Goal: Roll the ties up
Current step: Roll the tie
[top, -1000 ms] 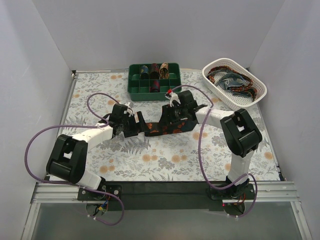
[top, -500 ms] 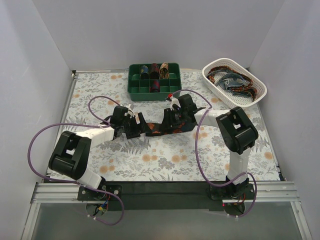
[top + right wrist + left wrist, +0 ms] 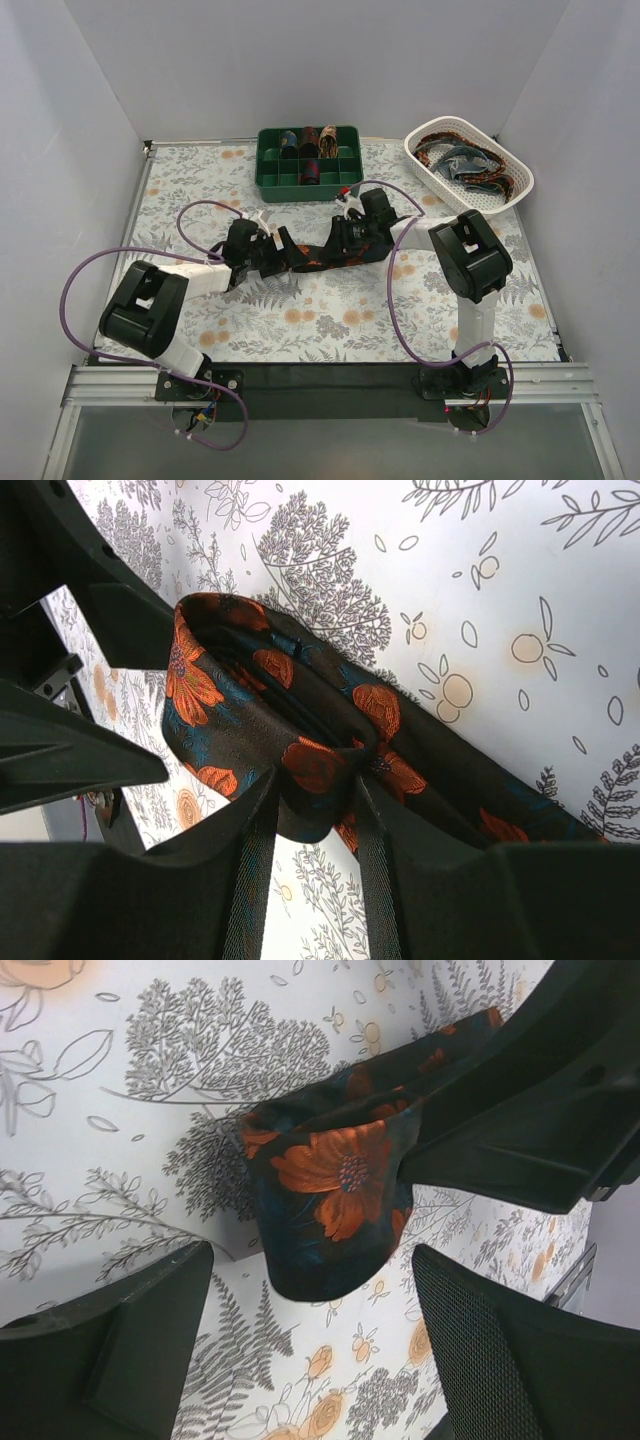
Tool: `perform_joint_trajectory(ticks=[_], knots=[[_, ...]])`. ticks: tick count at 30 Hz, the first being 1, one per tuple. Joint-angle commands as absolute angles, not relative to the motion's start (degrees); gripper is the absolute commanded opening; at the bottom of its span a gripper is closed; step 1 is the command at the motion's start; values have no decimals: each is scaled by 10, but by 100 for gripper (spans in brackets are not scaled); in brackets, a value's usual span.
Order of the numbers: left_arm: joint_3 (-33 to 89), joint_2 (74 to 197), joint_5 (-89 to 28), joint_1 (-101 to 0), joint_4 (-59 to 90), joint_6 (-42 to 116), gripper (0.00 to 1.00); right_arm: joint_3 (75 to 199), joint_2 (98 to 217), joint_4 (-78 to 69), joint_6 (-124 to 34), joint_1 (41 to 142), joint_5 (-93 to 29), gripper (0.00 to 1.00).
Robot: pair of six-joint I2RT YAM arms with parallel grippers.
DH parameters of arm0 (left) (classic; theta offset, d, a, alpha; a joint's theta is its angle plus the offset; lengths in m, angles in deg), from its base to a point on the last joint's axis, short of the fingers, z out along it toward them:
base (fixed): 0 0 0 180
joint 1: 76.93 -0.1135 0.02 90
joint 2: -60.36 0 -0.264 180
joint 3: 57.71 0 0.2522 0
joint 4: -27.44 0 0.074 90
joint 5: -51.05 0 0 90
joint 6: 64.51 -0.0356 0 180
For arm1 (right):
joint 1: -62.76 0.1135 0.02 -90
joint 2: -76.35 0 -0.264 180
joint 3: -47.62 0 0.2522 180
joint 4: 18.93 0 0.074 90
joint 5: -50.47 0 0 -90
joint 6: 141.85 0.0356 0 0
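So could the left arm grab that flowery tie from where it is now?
Probably yes: the tie lies folded between the open jaws of the left arm, nothing blocking. The jaws of the right arm pinch it further along.

Far end of the tie (image 3: 230, 720) beyond the right wrist view's edge; its fold partly behind the right pincer (image 3: 315, 800)

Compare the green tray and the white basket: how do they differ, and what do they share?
The green tray is divided into square compartments; the white basket is one open perforated tub. The green tray holds rolled ties in its cells; the white basket holds loose ties in a tangled heap. Both hold patterned ties.
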State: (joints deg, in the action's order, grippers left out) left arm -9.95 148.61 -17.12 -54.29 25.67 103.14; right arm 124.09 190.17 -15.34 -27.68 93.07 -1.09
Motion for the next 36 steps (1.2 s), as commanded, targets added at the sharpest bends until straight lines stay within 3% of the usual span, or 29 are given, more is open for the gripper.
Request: perform_joint_trajectory(ticks=[1,12,19,23,26,27,30,34,36], knots=[[-120,1499,-213,-525,320,1058,75,1230,1914,-170,-265,927,-9,35],[-164,1537,-336,-466,390,1160,65,1219,1911,-183,-240,927,-10,35],[-169,1552,-373,-442,400,1182,61,1211,1909,-198,-220,926,-10,35],[-163,1567,-375,-438,405,1177,55,1208,1909,-204,-211,927,-12,35],[-160,1569,-380,-436,401,1171,46,1205,1903,-206,-209,927,-14,35],[-159,1567,-382,-436,399,1170,39,1204,1903,-206,-209,927,-16,35],[-152,1560,-382,-436,384,1158,34,1203,1895,-206,-213,927,-18,35],[-137,1543,-410,-436,345,1137,10,1197,1870,-205,-220,926,-27,38],[-125,1534,-428,-436,305,1116,4,1186,1855,-203,-228,921,-39,41]])
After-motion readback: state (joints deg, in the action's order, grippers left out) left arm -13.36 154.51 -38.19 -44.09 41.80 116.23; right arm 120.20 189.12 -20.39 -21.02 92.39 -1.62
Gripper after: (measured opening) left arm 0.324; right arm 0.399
